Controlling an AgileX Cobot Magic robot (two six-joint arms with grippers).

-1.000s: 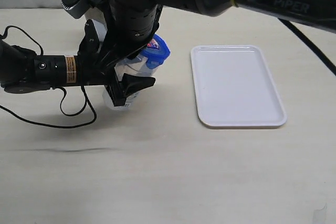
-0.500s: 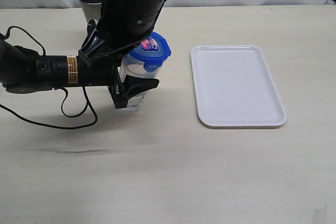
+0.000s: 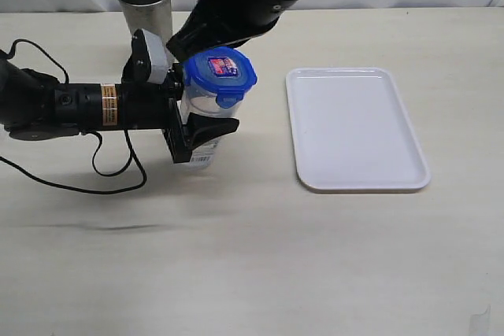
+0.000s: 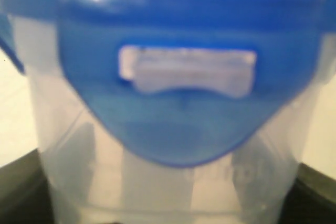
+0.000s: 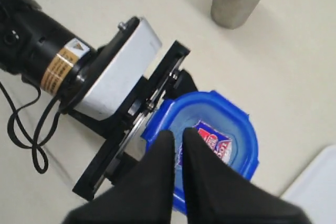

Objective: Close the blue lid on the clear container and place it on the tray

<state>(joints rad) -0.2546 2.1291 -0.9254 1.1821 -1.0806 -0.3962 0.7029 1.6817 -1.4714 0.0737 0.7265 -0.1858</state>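
The left gripper [image 3: 211,120] clamps the clear container [image 3: 203,104] on the desk [image 3: 236,257], left of the tray [image 3: 358,175] — its far jaw hidden. The blue lid [image 3: 220,76] sits on top. The right gripper [image 5: 177,136], pinched shut and empty, hovers over the lid — the left wrist view is too blurred to judge the flaps.

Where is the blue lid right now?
Exterior view, left of centre: the blue lid sits atop the clear container gripped by the left hand, left of the tray.

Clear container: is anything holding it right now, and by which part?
The left tool grips the clear container around its body, below the blue lid. The right tool, shut over the lid, holds nothing.
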